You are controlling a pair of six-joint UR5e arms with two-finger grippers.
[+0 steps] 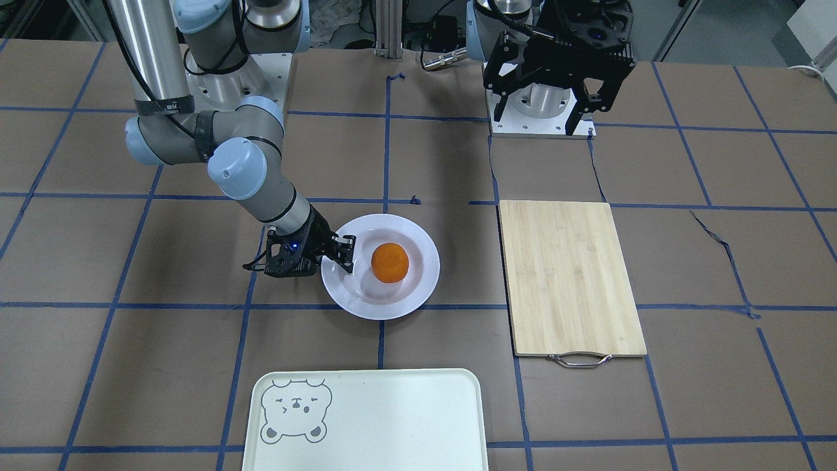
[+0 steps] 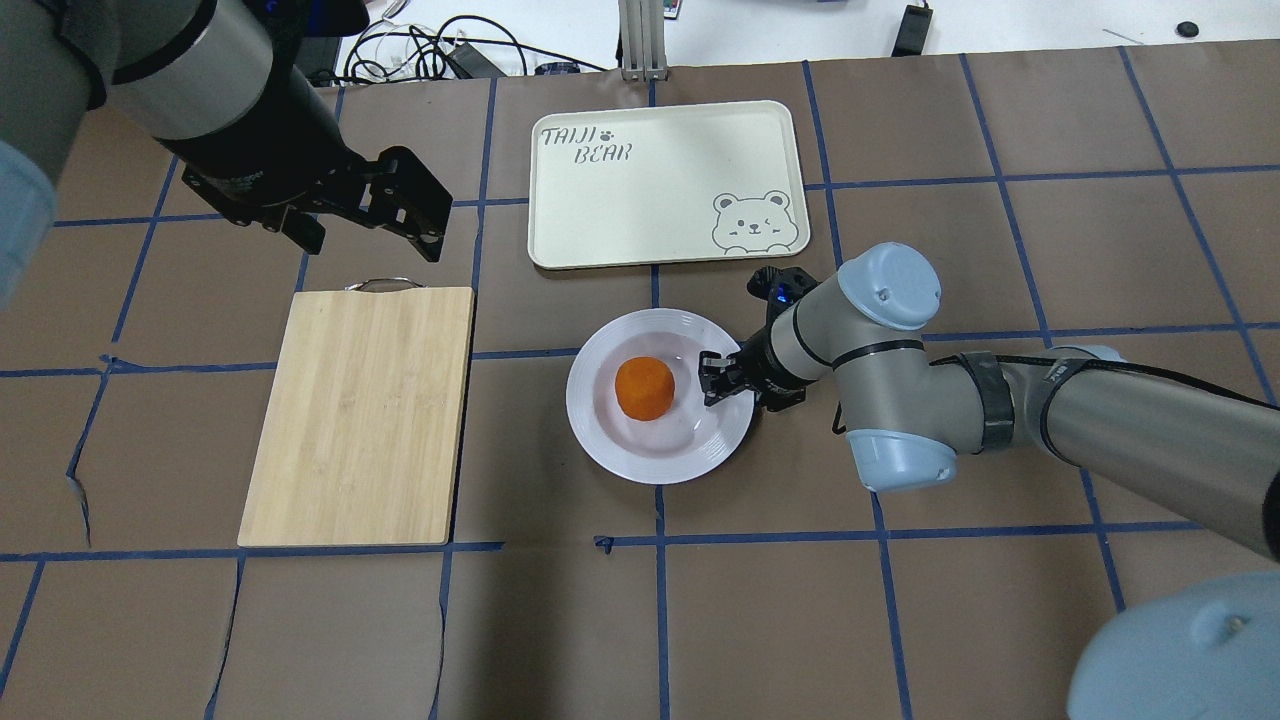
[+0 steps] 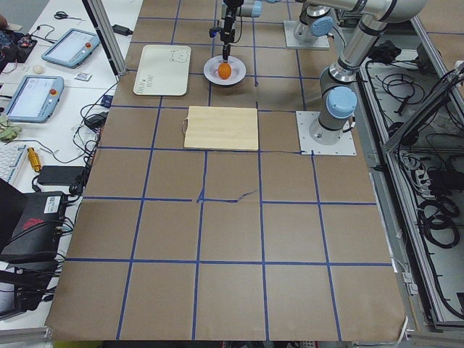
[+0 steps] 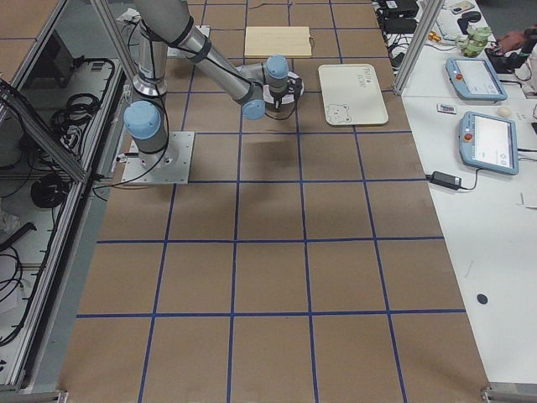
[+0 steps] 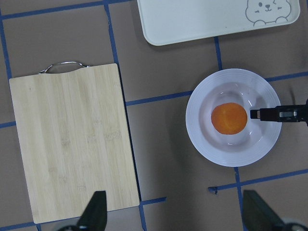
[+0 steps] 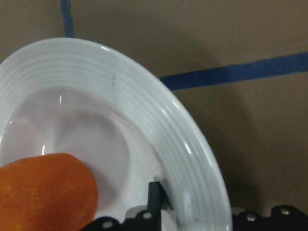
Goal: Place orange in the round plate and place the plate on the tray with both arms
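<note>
The orange [image 1: 390, 263] [image 2: 644, 388] [image 5: 229, 118] rests in the sunken centre of the round plate [image 1: 392, 307] [image 2: 600, 440] [image 5: 202, 139]. My right gripper [image 1: 346, 254] [image 2: 712, 378] reaches low over the plate's rim on its own side, closing, with its fingertips a short gap from the orange. In the right wrist view the ridged rim [image 6: 144, 96] and one finger [image 6: 154, 197] show close up. The tray [image 1: 392, 418] [image 2: 660, 200] lies bare just beyond the plate. My left gripper [image 1: 541, 118] [image 2: 365, 235] hangs open high above the table near its base, holding nothing.
A bamboo cutting board [image 1: 569, 275] [image 2: 360, 410] with a metal handle lies flat on the left arm's side of the plate. Brown paper with blue tape lines covers the table. Tablets and cables lie on side benches past the tray [image 3: 161, 69].
</note>
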